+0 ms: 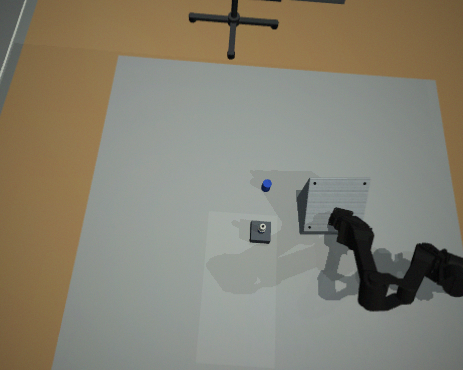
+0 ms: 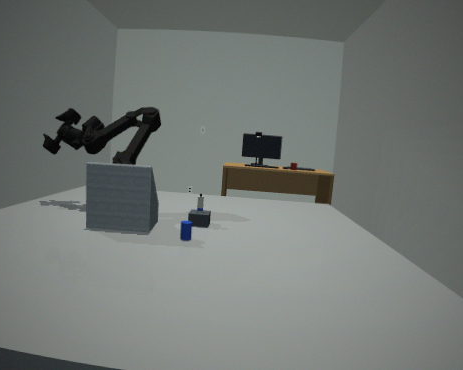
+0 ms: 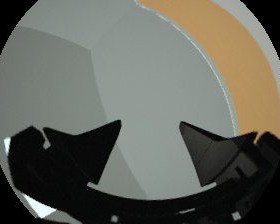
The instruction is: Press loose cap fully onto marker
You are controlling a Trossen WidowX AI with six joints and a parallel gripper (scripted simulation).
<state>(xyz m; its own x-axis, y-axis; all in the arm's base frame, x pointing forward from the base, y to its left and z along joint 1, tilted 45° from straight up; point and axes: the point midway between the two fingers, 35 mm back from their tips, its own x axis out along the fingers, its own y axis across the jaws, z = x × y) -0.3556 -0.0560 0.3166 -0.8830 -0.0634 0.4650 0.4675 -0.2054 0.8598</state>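
The grey table [image 1: 150,150] carries a ribbed grey block [image 2: 120,197]; above it the black arm [image 2: 130,130] hangs with gripper [image 2: 55,131] fingers spread apart, holding nothing; the holder block [image 1: 260,232] keeps the marker [image 2: 201,201] upright; the blue cap [image 1: 266,185] stands apart nearby.

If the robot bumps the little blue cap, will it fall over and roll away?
Probably. The blue cap is a short round cylinder standing loose on the table, so a sideways bump could tip it, and on its side it would likely roll. It looks stiff, so the open hand should not squash it.
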